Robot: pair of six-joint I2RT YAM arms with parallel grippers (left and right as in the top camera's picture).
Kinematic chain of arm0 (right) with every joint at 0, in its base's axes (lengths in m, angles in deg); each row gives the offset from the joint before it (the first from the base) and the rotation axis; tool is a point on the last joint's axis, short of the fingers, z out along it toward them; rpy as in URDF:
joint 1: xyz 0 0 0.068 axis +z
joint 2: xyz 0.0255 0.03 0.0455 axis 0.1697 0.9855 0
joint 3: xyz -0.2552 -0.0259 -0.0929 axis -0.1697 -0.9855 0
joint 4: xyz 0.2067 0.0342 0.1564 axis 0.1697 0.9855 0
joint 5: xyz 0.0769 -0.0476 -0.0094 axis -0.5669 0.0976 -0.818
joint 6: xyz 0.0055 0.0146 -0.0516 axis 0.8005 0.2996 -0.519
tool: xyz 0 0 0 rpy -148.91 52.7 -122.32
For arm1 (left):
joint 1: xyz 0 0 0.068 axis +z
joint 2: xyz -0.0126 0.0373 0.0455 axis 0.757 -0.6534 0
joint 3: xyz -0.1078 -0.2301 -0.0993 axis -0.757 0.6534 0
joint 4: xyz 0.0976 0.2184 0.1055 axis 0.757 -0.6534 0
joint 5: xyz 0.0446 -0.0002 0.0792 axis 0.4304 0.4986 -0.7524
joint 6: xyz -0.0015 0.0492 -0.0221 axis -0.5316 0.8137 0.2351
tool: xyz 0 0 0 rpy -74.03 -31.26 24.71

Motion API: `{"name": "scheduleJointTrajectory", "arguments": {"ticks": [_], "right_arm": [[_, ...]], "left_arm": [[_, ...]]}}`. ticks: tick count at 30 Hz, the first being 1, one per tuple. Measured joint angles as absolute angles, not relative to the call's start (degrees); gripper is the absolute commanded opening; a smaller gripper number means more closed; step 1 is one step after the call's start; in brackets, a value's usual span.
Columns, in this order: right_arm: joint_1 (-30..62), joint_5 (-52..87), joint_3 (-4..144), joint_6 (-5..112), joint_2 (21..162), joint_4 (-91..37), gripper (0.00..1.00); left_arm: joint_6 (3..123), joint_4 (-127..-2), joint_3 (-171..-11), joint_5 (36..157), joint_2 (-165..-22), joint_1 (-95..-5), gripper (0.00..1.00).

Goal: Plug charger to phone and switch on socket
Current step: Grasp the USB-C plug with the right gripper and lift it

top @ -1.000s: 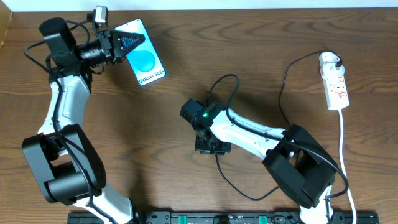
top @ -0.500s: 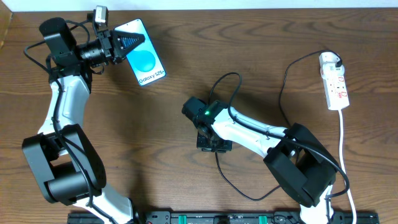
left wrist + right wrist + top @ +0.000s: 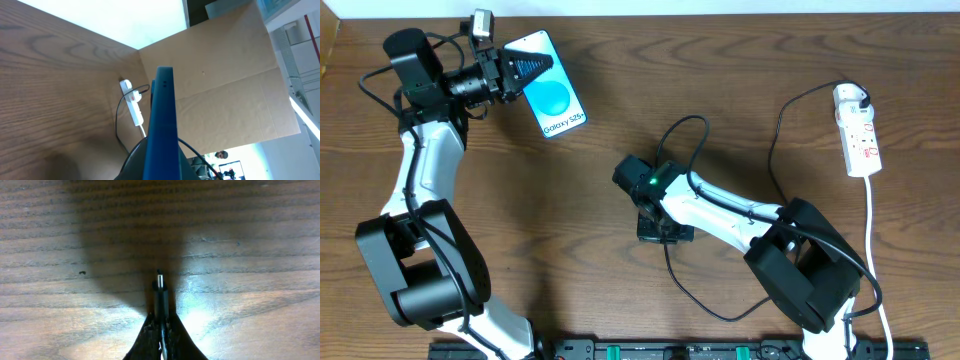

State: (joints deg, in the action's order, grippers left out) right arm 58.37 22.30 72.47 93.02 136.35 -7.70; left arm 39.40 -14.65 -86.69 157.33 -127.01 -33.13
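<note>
Change noted: over the last second the right tool [image 3: 660, 228] has drifted slightly right over the mid-tabletop and is still moving. The left arm has not moved.
Right tool: clenched on the charger [image 3: 159, 294] just behind the plug. The metal tip juts forward between the fingers, low over the wood.
Left tool: [image 3: 532, 68] grasping the phone [image 3: 555, 100] at its upper end, far left of the tabletop, screen up. The wrist view shows it edge-on.
Charger run: the black cable loops beside the right arm and leads to the white adapter seated in the socket [image 3: 858, 135] at the right edge.
Meaning for task: judged a grip adjustment only. Plug and phone are well apart, so insertion has not begun. Switch state cannot be read.
Tabletop: [image 3: 570, 250] dark wood grain. It shows glare and the tool's shadow in the right wrist view.
Room: a brown board panel stands beyond the far edge, with bright white light behind it and a lit screen in the distance.
</note>
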Motion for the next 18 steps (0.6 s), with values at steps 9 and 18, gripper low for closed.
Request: {"name": "scheduleJointTrajectory", "arguments": {"ticks": [9, 18], "right_arm": [[54.63, 9.75, 72.2, 86.9, 136.44, -17.12, 0.01], [46.0, -17.11, 71.94, 73.83, 136.49, -38.86, 0.01]], "left_arm": [[39.38, -14.65, -86.69, 157.31, -127.01, -33.06, 0.07], [39.3, -12.51, -86.69, 157.22, -127.01, -32.8, 0.07]]}}
